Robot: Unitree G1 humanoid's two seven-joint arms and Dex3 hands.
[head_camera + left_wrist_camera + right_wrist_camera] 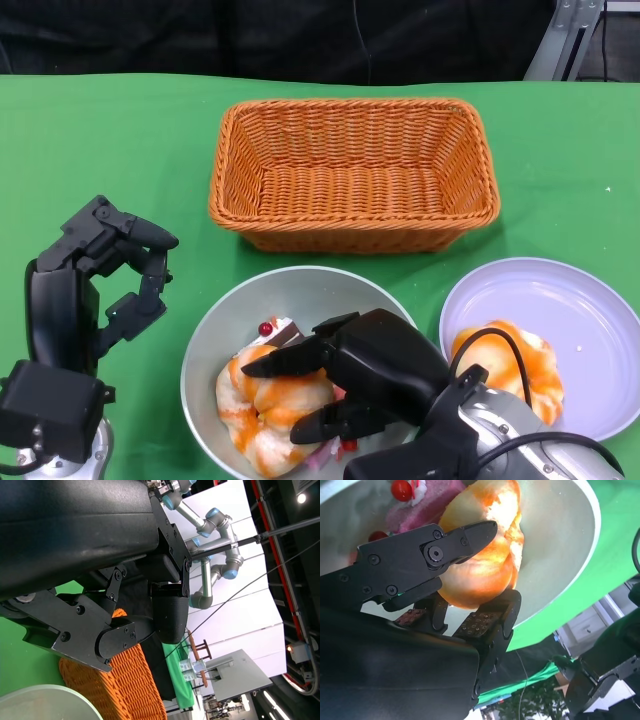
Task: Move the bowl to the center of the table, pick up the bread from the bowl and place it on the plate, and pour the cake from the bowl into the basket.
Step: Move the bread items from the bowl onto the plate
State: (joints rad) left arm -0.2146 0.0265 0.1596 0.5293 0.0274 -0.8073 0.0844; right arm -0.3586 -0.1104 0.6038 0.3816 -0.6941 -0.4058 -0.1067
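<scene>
Two breads show in the head view: one lies in the grey bowl near the middle of the worktop's near edge, the other already rests on the lilac plate to the right. The bread in the bowl sits left of the bowl's middle, with the brown-and-white cake and its red cherry just behind it on the far side. The right hand reaches into the bowl from the near right, so the bread lies straight ahead of its fingers, to their left. In the right wrist view those fingers bracket the bread, one over its top and others beneath; they appear to touch it, though how firm the hold is I cannot tell.

My reading is that the coming lift goes up and rightward to the plate, a short carry for this arm. The left hand hovers over the green worktop left of the bowl, fingers loosely curled on nothing. The wicker basket stands on the far side.
</scene>
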